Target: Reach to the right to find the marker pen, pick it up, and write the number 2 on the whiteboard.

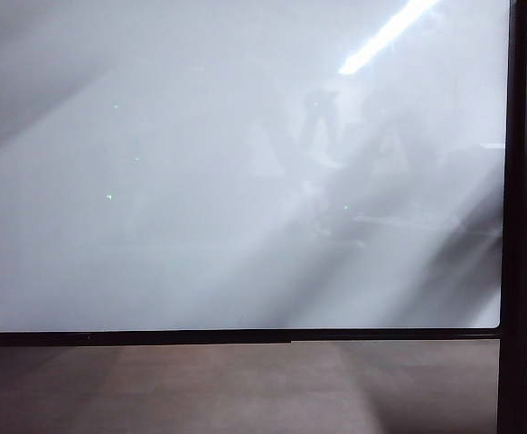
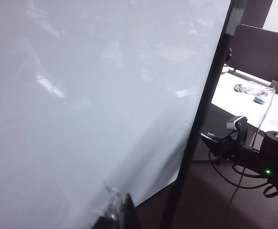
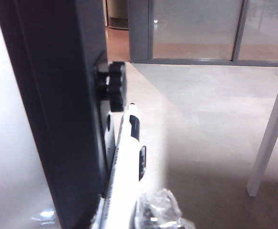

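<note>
The whiteboard (image 1: 200,181) fills the exterior view, glossy and unmarked, and neither gripper shows there. The number 2 is not in view. In the right wrist view the marker pen (image 3: 125,162) is a pale slender stick with a dark tip, lying along the dark frame post (image 3: 57,95). My right gripper (image 3: 129,210) has its jaws against both sides of the pen, one clear-wrapped finger (image 3: 159,206) pressing on it. My left gripper (image 2: 119,212) shows only as a dark tip in front of the whiteboard (image 2: 81,95), its opening hidden.
A black knob (image 3: 114,86) sticks out of the post just beyond the pen's tip. The right arm (image 2: 253,152) hangs past the post (image 2: 200,119). A white table leg (image 3: 270,138) stands on the floor, and a desk (image 2: 243,102) with small items lies behind.
</note>
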`<state>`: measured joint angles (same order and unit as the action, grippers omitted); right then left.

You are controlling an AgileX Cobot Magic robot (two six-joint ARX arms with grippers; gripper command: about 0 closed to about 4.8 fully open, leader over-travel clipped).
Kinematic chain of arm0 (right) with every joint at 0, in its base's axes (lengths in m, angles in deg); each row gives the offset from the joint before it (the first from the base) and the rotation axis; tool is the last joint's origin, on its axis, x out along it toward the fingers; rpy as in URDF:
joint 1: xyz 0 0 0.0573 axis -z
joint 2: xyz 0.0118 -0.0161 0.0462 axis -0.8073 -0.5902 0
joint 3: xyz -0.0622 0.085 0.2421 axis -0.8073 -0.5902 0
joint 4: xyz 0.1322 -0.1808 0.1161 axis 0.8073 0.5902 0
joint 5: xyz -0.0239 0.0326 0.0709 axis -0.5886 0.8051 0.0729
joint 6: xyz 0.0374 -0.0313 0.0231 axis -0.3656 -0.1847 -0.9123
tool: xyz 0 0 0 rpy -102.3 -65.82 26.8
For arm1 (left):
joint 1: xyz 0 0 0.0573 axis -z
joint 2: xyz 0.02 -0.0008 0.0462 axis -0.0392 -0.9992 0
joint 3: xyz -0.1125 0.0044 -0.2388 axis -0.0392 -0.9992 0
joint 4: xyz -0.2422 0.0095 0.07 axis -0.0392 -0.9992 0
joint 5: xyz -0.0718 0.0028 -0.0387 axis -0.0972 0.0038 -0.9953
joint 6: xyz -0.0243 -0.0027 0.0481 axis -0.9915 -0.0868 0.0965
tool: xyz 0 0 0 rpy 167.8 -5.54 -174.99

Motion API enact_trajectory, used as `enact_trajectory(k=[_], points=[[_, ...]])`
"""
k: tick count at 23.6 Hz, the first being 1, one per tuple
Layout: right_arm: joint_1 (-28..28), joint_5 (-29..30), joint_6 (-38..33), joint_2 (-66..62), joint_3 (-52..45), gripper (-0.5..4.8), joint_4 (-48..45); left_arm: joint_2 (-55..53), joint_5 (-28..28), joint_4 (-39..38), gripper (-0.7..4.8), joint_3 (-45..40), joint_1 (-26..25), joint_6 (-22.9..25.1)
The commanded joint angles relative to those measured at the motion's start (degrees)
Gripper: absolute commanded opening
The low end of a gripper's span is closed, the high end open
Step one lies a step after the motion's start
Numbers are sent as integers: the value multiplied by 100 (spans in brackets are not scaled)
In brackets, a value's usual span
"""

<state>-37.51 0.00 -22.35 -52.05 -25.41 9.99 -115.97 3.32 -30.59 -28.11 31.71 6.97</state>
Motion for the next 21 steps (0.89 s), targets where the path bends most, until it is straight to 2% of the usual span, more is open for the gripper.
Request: enact_trajectory(k=[1, 4, 6, 16, 21], points=[[-72, 26, -17, 22, 17, 80, -107, 11, -17, 22, -5, 31, -11, 24], [-79, 26, -17, 22, 17, 80, -214, 11, -17, 20, -5, 31, -11, 24], [-79, 28, -20, 26, 17, 47, -321, 11, -15, 17, -5, 31, -11, 26], [-81, 31, -17, 24, 17, 53, -225, 0, -15, 13, -5, 31, -11, 26], [-81, 4, -22, 26, 17, 50, -470, -2, -13, -7, -5, 31, -11, 133]])
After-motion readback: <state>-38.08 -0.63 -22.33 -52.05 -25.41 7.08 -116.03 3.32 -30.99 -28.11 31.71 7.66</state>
